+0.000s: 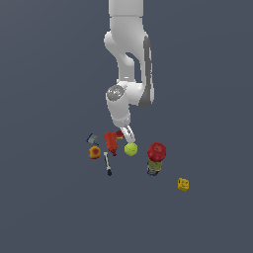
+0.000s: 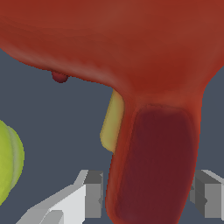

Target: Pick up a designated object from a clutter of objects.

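Wrist view: gripper spread wide w/ a finger each side of drill handle, not yet clamped.

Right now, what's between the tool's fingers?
The wrist view shows the drill's dark red handle between the two fingers, which stand on either side of it; whether they touch it is not clear. A yellow-green ball sits off to one side.

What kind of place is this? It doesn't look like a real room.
Most likely a computer simulation for robot grasping practice, not a real room. The floor is flat, featureless grey with no walls, and a white arm reaches down over small scattered toys such as a red drill and a ball.
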Controlling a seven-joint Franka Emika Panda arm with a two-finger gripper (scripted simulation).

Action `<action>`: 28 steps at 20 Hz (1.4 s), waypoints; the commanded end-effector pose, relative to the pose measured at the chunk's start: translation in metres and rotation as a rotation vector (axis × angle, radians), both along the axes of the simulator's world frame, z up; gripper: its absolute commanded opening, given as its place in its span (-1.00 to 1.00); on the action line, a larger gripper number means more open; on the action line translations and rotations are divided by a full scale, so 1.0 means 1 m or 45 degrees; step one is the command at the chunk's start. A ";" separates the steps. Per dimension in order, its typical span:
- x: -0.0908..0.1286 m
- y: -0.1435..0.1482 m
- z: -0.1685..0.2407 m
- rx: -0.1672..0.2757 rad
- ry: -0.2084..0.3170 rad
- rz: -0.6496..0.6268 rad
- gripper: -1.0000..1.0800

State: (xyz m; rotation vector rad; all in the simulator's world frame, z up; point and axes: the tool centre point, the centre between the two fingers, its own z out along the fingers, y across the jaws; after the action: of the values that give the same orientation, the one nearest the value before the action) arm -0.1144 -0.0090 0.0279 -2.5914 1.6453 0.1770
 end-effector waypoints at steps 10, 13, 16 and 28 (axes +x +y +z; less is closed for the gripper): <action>0.004 0.009 0.022 -0.001 0.001 0.000 -1.00; 0.006 0.015 0.038 -0.001 0.002 0.000 -1.00; 0.009 0.022 0.058 -0.002 0.004 0.000 -1.00; 0.026 0.062 0.165 -0.009 0.010 0.001 -1.00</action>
State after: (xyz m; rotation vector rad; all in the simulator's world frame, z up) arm -0.0911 0.0478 0.1772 -2.5999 1.6504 0.1864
